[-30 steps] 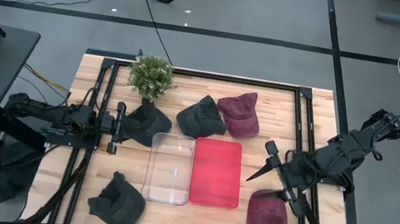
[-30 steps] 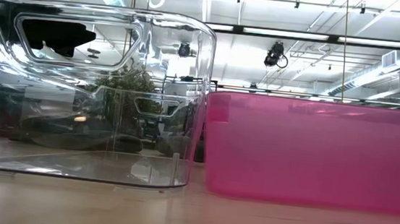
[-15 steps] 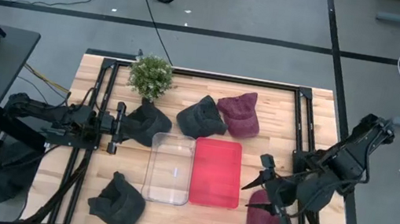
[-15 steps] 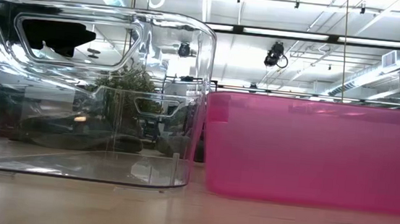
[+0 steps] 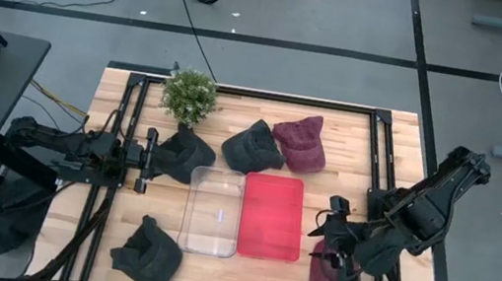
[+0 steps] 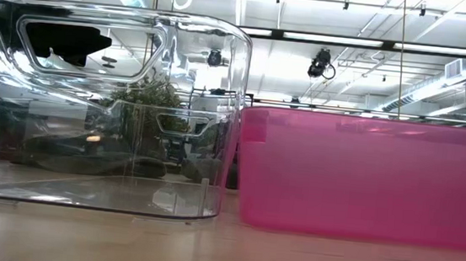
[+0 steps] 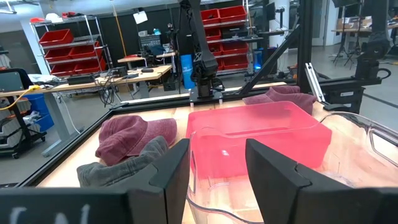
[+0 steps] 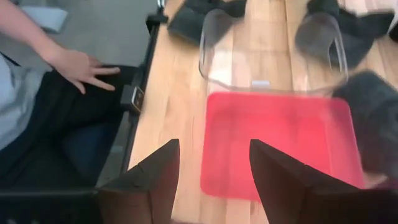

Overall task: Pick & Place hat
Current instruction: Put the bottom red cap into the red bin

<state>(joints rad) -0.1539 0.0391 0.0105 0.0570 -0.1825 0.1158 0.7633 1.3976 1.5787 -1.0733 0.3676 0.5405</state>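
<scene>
Several hats lie on the table in the high view: a maroon hat [image 5: 340, 278] near the right near corner, another maroon hat [image 5: 299, 140] and a dark hat [image 5: 250, 145] behind the bins, a dark hat [image 5: 185, 154] at the left, and a dark hat [image 5: 150, 251] near the near edge. My right gripper [image 5: 326, 237] [image 8: 214, 186] is open and hovers over the far left edge of the near maroon hat, beside the red bin [image 5: 271, 216]. My left gripper [image 5: 143, 159] [image 7: 217, 180] is open and waits beside the left dark hat.
A clear bin [image 5: 213, 212] stands left of the red bin; both fill the low view [image 6: 104, 107] [image 6: 368, 176]. A potted plant [image 5: 188, 94] sits at the far left. A person's hand [image 8: 81, 65] rests by the table's near edge. Black rails [image 5: 121, 141] frame the table.
My right gripper has moved toward the table's near edge and down, turning as the arm folds in, from beside the red bin's right side to over the near maroon hat. It stays open. The hats and bins have kept still.
</scene>
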